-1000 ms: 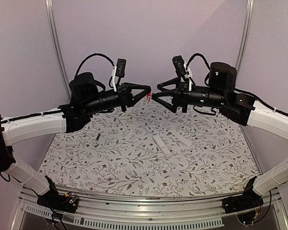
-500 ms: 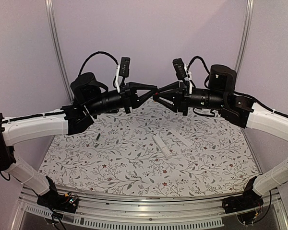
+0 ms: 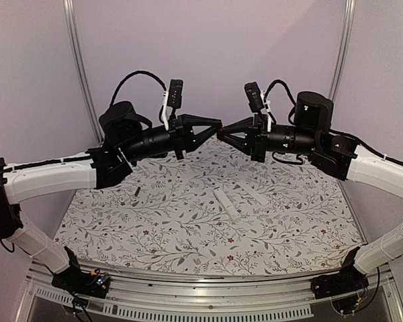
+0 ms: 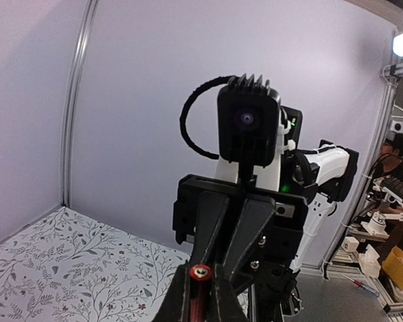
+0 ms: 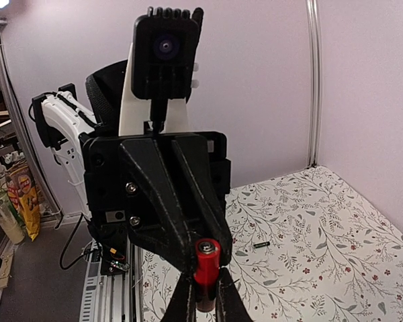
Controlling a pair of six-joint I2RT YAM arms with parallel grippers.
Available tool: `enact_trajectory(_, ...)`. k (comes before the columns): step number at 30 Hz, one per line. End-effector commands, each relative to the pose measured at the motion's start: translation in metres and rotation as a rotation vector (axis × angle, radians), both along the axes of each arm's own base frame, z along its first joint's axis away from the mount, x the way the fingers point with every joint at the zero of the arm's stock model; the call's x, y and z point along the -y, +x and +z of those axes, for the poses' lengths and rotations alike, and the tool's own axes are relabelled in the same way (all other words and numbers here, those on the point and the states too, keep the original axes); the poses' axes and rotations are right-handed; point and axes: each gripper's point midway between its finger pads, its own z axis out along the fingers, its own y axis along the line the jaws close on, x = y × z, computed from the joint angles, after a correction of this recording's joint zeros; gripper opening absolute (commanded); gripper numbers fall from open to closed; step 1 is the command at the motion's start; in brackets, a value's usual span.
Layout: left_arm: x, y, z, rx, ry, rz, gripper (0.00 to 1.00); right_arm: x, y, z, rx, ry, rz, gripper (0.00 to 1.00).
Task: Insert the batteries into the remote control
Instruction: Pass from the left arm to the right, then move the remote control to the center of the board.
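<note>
High above the table my left gripper [image 3: 216, 125] and right gripper [image 3: 222, 136] meet tip to tip. One of the batteries [image 4: 200, 295], with its red end showing, sits between the left gripper's [image 4: 200, 285] shut fingers. In the right wrist view the same battery [image 5: 206, 263] is also pinched by my right gripper [image 5: 205, 288], so both grippers are shut on it. A second battery [image 3: 137, 192] lies on the cloth at the left and also shows as a small dark cylinder [image 5: 260, 245]. The remote control [image 3: 227, 204], a white bar, lies mid-table under the grippers.
A thin white cover strip [image 3: 256, 194] lies just right of the remote control. The floral cloth [image 3: 188, 241] covers the table, with lilac walls behind and to both sides. A metal rail [image 3: 208, 295] runs along the near edge between the arm bases.
The right gripper has stayed beside the left gripper and has shut on the battery that the left one holds. The left gripper rose slightly and stayed shut.
</note>
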Motion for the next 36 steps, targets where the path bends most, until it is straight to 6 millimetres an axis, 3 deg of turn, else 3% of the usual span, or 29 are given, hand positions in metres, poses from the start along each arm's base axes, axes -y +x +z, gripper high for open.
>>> enact_trajectory(1, 0.011, -0.004, -0.01, -0.025, 0.025, -0.025, 0.05, 0.007, 0.003, 0.004, 0.017, 0.002, -0.05, 0.0)
enact_trajectory(2, 0.011, -0.002, -0.012, -0.03, 0.032, -0.016, 0.3, 0.008, 0.006, 0.002, 0.01, -0.004, -0.067, 0.0)
enact_trajectory(3, 0.01, 0.002, -0.014, -0.036, 0.039, 0.01, 0.63, 0.009, 0.01, 0.0, 0.0, -0.013, -0.091, 0.0)
enact_trajectory(4, 0.008, 0.006, -0.016, -0.036, 0.048, 0.04, 0.83, 0.011, 0.016, -0.002, -0.013, -0.027, -0.128, 0.0)
enact_trajectory(5, 0.004, 0.012, -0.017, -0.035, 0.055, 0.078, 0.97, 0.013, 0.023, -0.008, -0.03, -0.05, -0.166, 0.0)
enact_trajectory(9, -0.015, 0.04, -0.042, -0.077, 0.167, 0.278, 1.0, 0.028, 0.056, -0.053, -0.141, -0.203, -0.335, 0.0)
enact_trajectory(14, -0.056, 0.069, -0.078, -0.18, 0.274, 0.489, 1.0, 0.046, 0.099, -0.146, -0.314, -0.476, -0.539, 0.0)
enact_trajectory(17, -0.081, 0.082, -0.111, -0.258, 0.347, 0.606, 1.0, 0.058, 0.119, -0.197, -0.386, -0.626, -0.639, 0.0)
enact_trajectory(21, -0.095, 0.086, -0.161, -0.336, 0.473, 0.667, 1.0, 0.058, 0.136, -0.248, -0.445, -0.759, -0.642, 0.0)
enact_trajectory(24, -0.098, 0.083, -0.186, -0.372, 0.533, 0.669, 1.0, 0.051, 0.152, -0.279, -0.457, -0.839, -0.627, 0.0)
enact_trajectory(28, -0.102, 0.08, -0.198, -0.385, 0.56, 0.669, 1.0, 0.048, 0.168, -0.316, -0.47, -0.931, -0.625, 0.0)
enact_trajectory(36, -0.118, 0.076, -0.214, -0.381, 0.638, 0.703, 1.0, 0.044, 0.169, -0.369, -0.51, -1.04, -0.56, 0.0)
